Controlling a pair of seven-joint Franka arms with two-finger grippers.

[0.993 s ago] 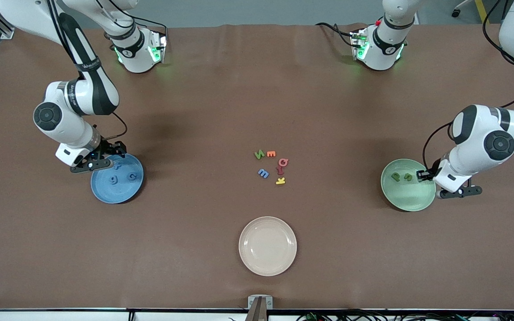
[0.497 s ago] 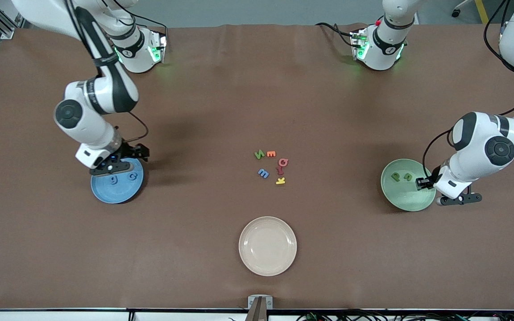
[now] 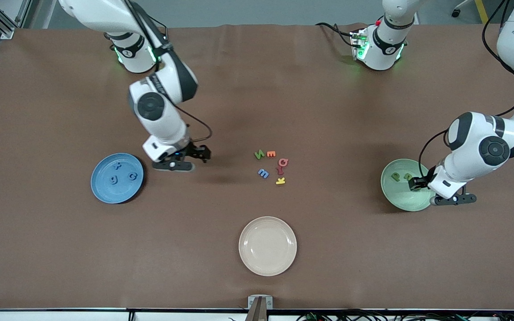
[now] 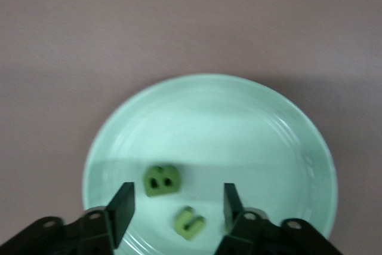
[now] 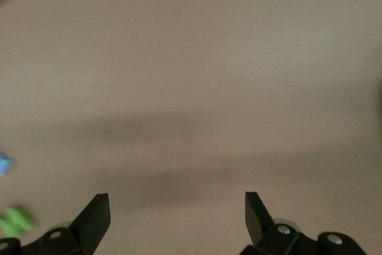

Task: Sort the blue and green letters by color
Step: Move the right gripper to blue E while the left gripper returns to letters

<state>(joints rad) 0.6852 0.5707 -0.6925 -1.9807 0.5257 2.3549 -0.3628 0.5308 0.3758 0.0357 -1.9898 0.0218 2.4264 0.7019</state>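
The green letters (image 4: 161,181) lie partly in the pale green plate (image 3: 395,196), under my left gripper (image 4: 173,207), its jaws apart and empty. Three blue letters (image 3: 123,175) lie in the blue plate (image 3: 105,191). My right gripper (image 3: 196,156), jaws wide, hangs over bare worktop (image 3: 60,245) near the remaining letter cluster (image 3: 271,166).

You can read "x", "g" and "G" on the blue plate (image 3: 105,192), and "P" on the green plate (image 3: 388,192); arm markings stay illegible.
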